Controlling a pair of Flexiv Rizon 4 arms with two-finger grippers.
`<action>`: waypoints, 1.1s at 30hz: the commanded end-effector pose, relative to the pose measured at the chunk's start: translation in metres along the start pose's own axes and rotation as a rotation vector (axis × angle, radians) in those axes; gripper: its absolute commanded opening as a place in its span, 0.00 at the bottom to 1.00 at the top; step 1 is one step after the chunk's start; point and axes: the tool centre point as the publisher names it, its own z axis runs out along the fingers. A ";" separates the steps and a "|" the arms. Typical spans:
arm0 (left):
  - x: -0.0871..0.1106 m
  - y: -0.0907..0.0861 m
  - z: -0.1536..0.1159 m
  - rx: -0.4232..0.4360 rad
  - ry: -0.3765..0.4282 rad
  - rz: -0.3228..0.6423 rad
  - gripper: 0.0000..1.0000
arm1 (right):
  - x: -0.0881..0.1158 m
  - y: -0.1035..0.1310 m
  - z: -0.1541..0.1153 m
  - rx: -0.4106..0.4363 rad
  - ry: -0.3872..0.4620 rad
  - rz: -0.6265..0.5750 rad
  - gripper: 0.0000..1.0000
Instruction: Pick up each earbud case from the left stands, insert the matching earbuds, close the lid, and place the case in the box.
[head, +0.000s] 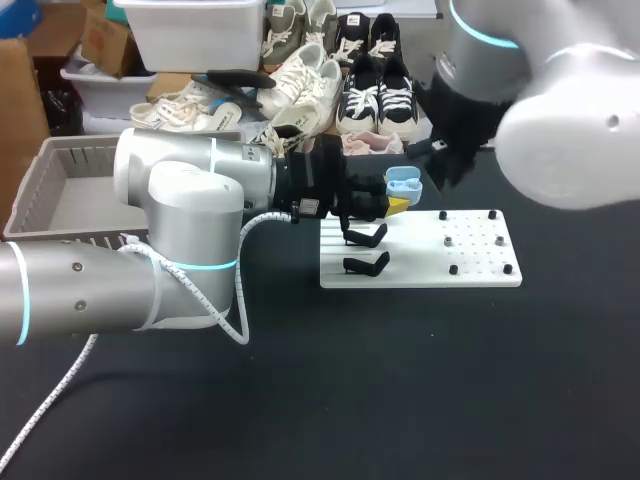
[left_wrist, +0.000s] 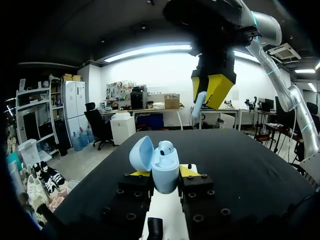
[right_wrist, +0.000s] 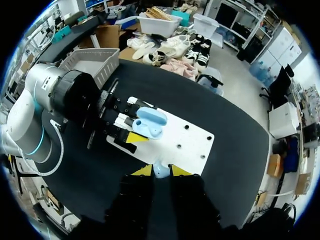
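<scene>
Above white board (head: 420, 262), left tool (left_wrist: 164, 173) clamping case (left_wrist: 161, 162)

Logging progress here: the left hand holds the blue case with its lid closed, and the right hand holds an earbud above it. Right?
Not quite: the lid is open, as the left wrist view shows. The rest stands: the left hand holds the blue case, and the right hand holds an earbud above it.

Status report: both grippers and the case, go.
Left gripper shut on open earbud case, one earbud seated. Right gripper shut on second earbud, above the case. Nothing between them.
</scene>
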 end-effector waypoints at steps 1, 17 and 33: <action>0.000 -0.002 -0.001 -0.004 -0.002 0.001 0.00 | -0.018 0.008 -0.001 -0.001 0.077 -0.030 0.00; 0.000 -0.002 -0.001 -0.004 -0.002 0.001 0.00 | -0.039 0.030 0.021 -0.043 0.101 -0.102 0.00; 0.000 -0.002 -0.001 -0.004 -0.002 0.001 0.00 | -0.044 0.035 0.035 -0.064 0.124 -0.108 0.00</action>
